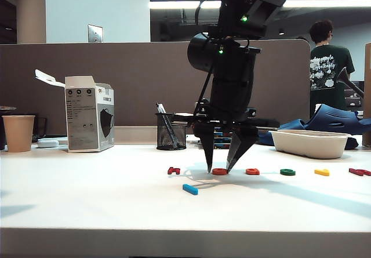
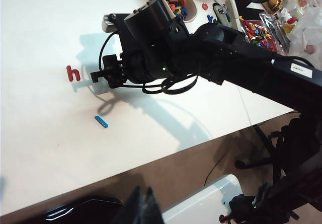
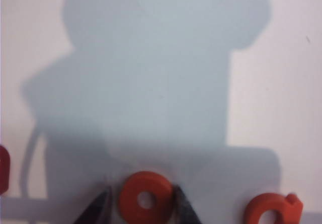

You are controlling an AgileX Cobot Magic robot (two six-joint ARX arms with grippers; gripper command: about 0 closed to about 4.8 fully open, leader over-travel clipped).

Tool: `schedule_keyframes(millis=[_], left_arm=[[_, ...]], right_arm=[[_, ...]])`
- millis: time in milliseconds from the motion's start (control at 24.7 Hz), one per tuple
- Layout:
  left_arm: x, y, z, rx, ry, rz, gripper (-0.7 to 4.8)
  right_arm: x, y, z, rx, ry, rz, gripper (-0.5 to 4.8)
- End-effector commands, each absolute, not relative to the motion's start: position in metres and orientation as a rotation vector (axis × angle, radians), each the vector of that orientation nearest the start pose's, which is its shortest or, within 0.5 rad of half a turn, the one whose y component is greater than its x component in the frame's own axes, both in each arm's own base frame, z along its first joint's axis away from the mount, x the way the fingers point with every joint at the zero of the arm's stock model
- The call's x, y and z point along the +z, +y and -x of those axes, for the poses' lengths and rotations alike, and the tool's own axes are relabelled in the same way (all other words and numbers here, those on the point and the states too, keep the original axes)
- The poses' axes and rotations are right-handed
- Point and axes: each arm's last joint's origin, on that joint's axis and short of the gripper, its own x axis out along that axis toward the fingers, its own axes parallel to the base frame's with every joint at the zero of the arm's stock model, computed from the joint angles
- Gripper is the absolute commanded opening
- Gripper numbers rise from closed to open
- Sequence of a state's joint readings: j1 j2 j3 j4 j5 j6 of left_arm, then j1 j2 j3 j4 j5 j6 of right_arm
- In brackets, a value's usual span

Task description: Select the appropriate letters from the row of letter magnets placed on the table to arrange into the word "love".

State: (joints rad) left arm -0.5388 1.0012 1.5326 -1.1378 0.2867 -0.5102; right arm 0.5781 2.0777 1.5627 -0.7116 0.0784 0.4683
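— Since the right gripper (image 1: 218,169) stands tip-down at the middle of the exterior view, its two fingers spread to either side of the orange ring (image 1: 219,171), we judge the step in hand is closing on that ring. The blue bar (image 1: 189,189) lies nearer the front edge of the table (image 1: 87,211), apart from the row.

— We see the row run rightward from there: the dark red letter (image 1: 173,170) left of the ring, then the orange-red letter (image 1: 252,171), the green e (image 1: 287,171) and the yellow V (image 1: 322,172).

— In the left wrist view the right arm fills the centre and hides the ring. We get only the dark red letter (image 2: 73,73) at mid-left and the blue bar (image 2: 101,122) below it. The left gripper (image 2: 143,204) shows dark tips at the bottom edge; we cannot tell how its jaws stand.

— Only the right wrist view gives us the fit: the ring (image 3: 146,200) sits low in the frame between the two fingertips (image 3: 96,210), each just beside its rim, with contact too close to call.

— So we'd close evenly and keep the ring centred, or one finger may push it sideways toward the orange-red letter (image 3: 271,210).
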Motion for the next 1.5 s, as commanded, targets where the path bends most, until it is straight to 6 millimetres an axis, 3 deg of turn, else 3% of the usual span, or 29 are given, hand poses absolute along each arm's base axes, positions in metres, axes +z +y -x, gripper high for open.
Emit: schedule_keyframes(millis=[41,405,527,851,1500], left_arm=[[0.449,-0.077,-0.113,-0.63,0.79,0.386,-0.05],[0.449,-0.077,-0.112,-0.63,0.79,0.386,-0.05],[0.449,-0.077,-0.112,-0.631,0.79,0.386,-0.05],[0.449,-0.077,-0.112,-0.631,0.79,0.386,-0.05],[0.449,-0.077,-0.112,-0.633,0.792,0.387,-0.05]], right_arm=[[0.172,0.23,-0.354,0.15,1.255,0.002,1.48],[0.172,0.23,-0.354,0.15,1.255,0.002,1.41],[0.172,0.23,-0.354,0.15,1.254,0.001,1.12],[0.173,0.23,-0.354,0.156,1.254,-0.003,1.16],[0.213,0.219,-0.335,0.165,1.274,-0.005,1.16]])
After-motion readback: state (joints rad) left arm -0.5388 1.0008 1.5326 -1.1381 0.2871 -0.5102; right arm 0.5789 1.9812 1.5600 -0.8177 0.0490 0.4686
